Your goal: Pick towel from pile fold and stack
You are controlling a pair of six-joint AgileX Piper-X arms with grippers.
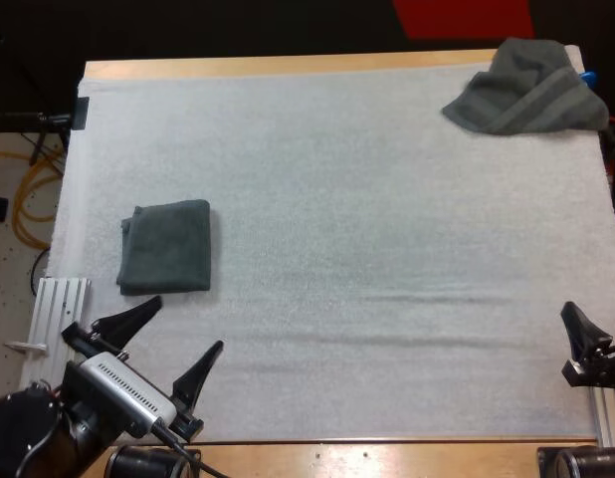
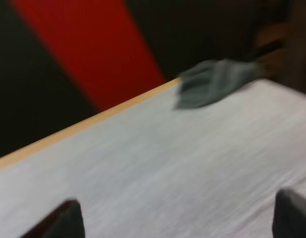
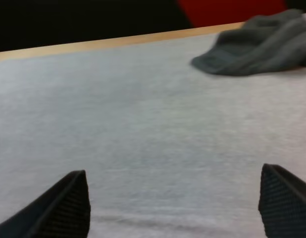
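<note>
Reaching for the next piece looks like the step in hand. On the desk (image 1: 288,66) and its white mat (image 1: 387,249), the crumpled towel (image 1: 526,88) lies at the far right corner, well apart from both arms. The folded towel (image 1: 166,246) sits near the left edge. I judge the right arm (image 1: 596,358) the better choice, descending on a raised ridge of cloth and pinching few layers so the towel lifts clear. It hangs high at the near right corner, right jaws spread wide, holding nothing. The left arm (image 1: 113,393) sits at the near left corner, just short of the folded towel, left jaws likewise parted and empty.
</note>
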